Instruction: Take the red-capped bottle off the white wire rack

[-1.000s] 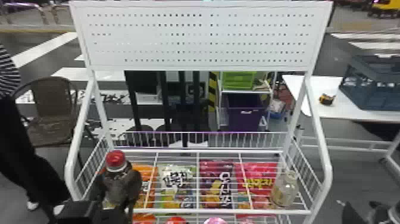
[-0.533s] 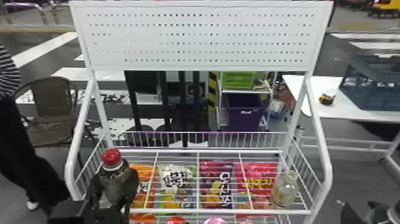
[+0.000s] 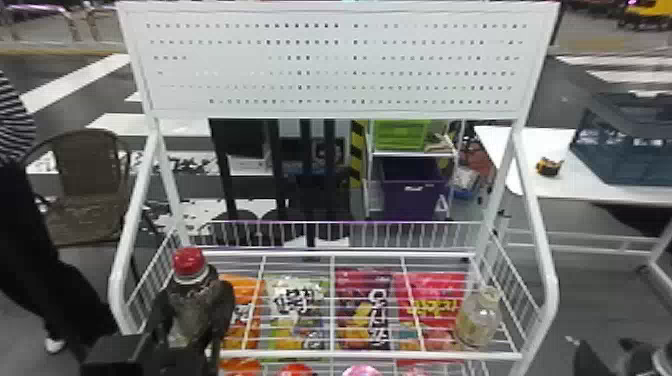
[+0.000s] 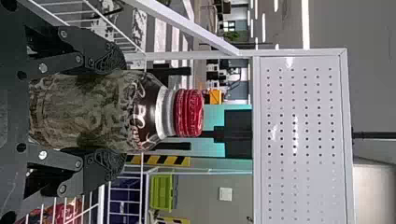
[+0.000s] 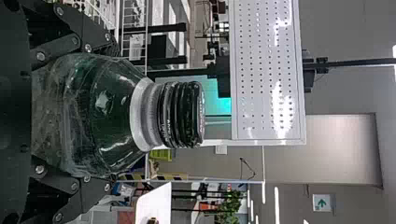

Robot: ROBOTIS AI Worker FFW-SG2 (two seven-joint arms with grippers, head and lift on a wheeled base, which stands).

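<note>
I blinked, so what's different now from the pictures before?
The left tool and the red-capped bottle it holds shifted slightly to the robot's left and a bit higher in the head view. The rack, snack bags and clear bottle stayed put.

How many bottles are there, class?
3: the red-capped bottle in the left gripper, a dark-capped bottle in the right gripper, a clear bottle on the rack. More may be hidden.

a shop-like indoor display area, with snack bags [image 3: 352,280], white wire rack [image 3: 370,355] and perforated panel [image 3: 335,65]
</note>
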